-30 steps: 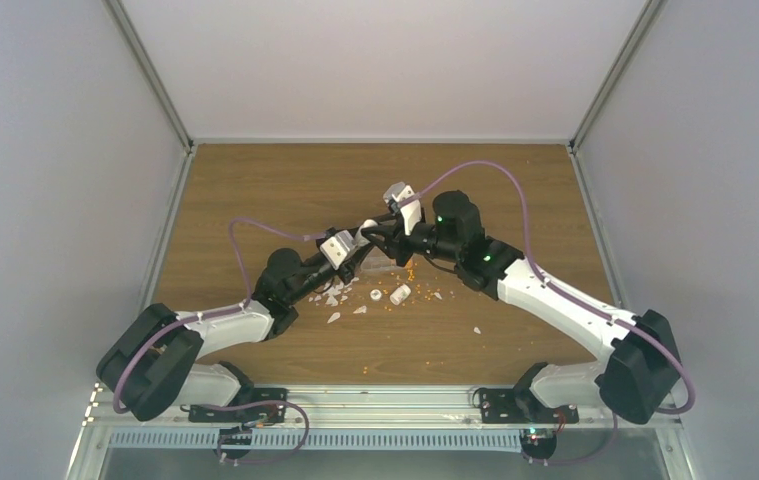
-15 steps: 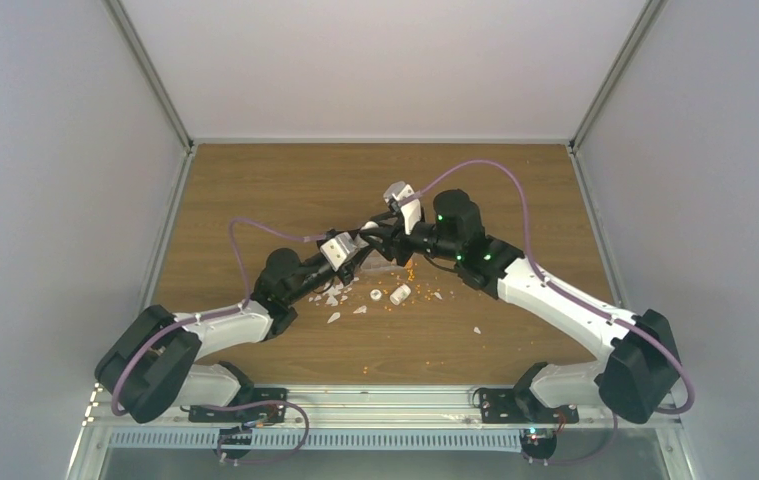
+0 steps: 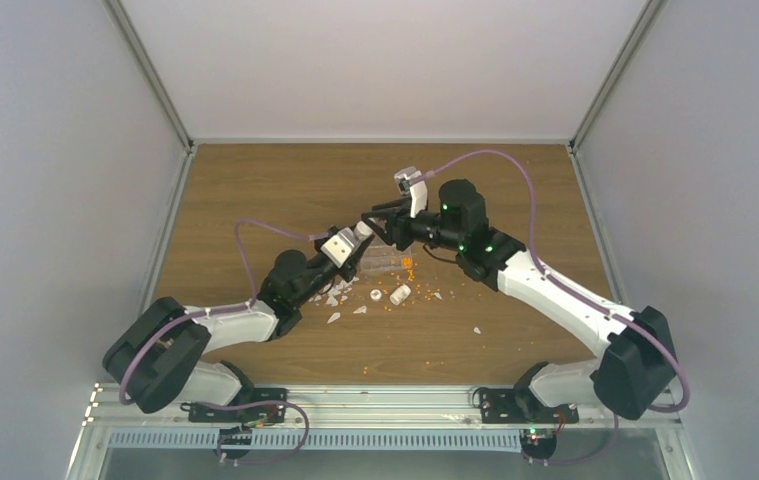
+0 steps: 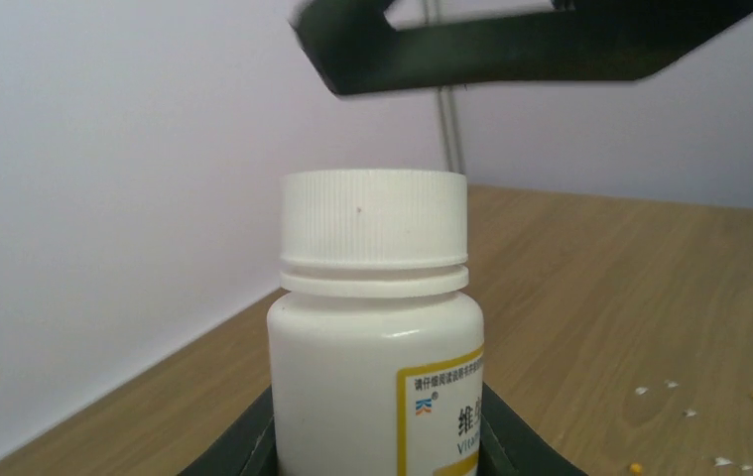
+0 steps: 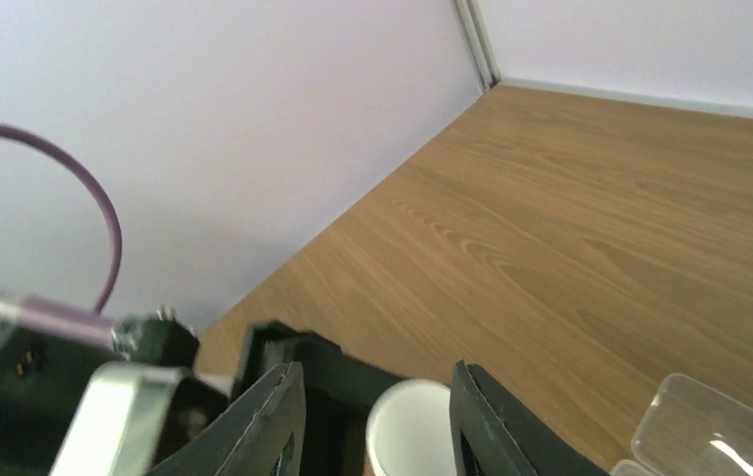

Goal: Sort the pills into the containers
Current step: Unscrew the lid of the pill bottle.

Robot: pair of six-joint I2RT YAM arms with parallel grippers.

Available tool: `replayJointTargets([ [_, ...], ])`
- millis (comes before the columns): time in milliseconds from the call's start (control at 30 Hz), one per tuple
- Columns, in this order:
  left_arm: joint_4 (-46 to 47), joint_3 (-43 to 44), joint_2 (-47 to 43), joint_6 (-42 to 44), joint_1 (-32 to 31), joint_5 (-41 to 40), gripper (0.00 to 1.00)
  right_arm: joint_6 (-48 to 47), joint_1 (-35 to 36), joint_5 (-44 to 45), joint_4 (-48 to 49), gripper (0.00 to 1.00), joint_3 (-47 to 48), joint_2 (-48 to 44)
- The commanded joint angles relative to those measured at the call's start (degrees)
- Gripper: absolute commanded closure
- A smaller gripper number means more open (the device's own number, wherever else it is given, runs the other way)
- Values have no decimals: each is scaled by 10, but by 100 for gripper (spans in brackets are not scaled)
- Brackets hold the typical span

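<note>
While my left gripper (image 4: 384, 448) clamps the capped vitamin bottle (image 4: 372, 337), right gripper (image 5: 380, 397) gapes just above; pills (image 3: 407, 265) scattered by organiser box (image 5: 709, 421), contents unclear.

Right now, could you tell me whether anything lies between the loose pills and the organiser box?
Partly: a tipped white vial and a white cap lie among the pills, on the near side of the organiser box.

Pale walls (image 3: 55, 150), wooden tabletop (image 3: 275, 185) — evenly lit
</note>
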Motion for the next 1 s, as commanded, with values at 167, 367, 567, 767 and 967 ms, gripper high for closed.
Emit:
replayJointTargets([
  [167, 42, 33, 48, 22, -37, -143, 47, 70, 1, 16, -21, 12, 47, 47],
  [367, 47, 31, 47, 17, -38, -150, 46, 59, 3, 66, -51, 5, 49, 55],
  [567, 43, 33, 51, 16, -38, -146, 46, 42, 4, 79, -65, 1, 60, 73],
  [767, 39, 39, 58, 15, -38, -144, 46, 35, 4, 75, -66, 2, 64, 77],
  [967, 36, 44, 65, 16, -39, -145, 46, 34, 4, 71, -67, 6, 65, 78],
])
